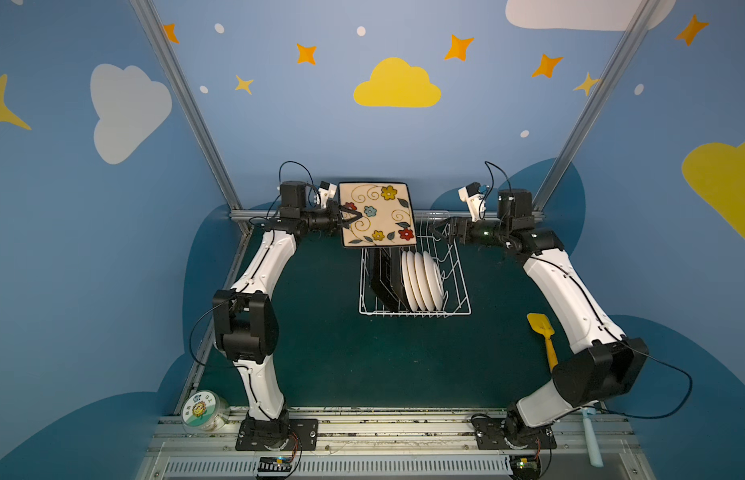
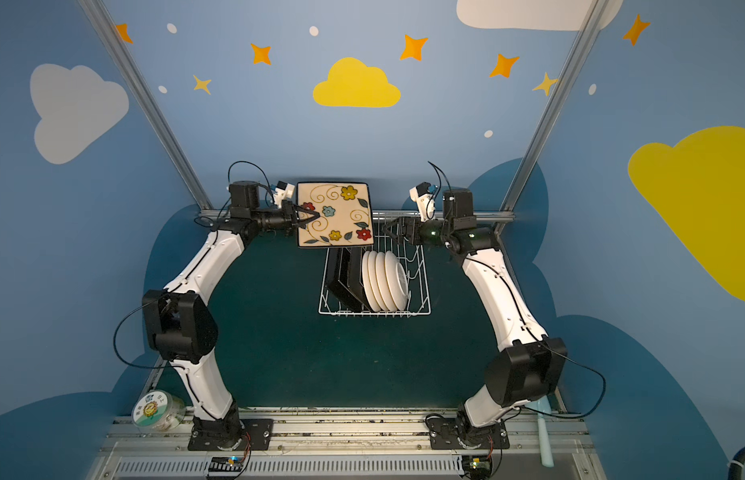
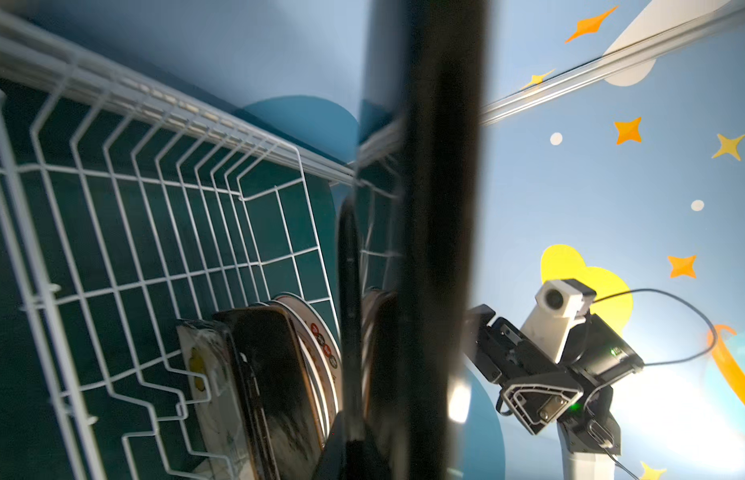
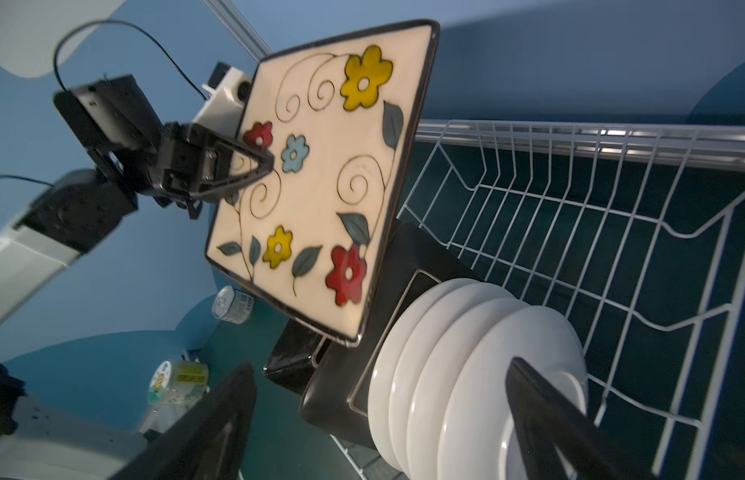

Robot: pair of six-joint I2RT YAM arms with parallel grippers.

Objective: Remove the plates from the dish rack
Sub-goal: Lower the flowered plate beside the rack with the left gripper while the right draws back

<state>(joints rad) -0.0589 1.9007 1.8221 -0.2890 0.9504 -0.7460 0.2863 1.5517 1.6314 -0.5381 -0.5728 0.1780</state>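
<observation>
In both top views: grips the flowered square plate [image 1: 377, 216] by its nine o'clock edge with the left gripper [image 1: 356, 216], over the twelve o'clock end of the dish rack [image 1: 416, 312]; holds the right gripper [image 1: 436, 232] released at three o'clock. Left wrist: shows black-backed plates [image 3: 275, 386] racked. Right wrist: shows round white plates [image 4: 466, 374] upright in the rack, fingers [image 4: 549, 424] spread wide.

In both top views my left arm [image 1: 260, 268] and right arm [image 1: 564, 289] arch toward the upper middle. My left pincer [image 1: 353, 217] clamps the square plate [image 1: 379, 222]; my right pincer [image 1: 436, 232] stands with jaws spread wide.
</observation>
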